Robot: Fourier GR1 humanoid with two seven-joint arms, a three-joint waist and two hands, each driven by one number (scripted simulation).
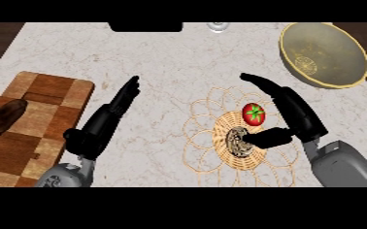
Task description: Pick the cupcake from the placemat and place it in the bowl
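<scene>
Under our right hand [297, 121] lies the wicker placemat [208, 126], and we see its dark woven centre by our thumb tip, fingers stretched wide above. Between thumb and fingers sits the cupcake, which looks like a tomato [253, 113]. Beyond our fingertips, well apart, stands the bowl [323, 53]. Our left hand [108, 114] rests open, fingers straight, just beside a chequered board [43, 111].

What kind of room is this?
Probably a kitchen: a marble-look counter holds a bowl, a wooden cutting board, and a woven placemat with a tomato-like cupcake.
</scene>
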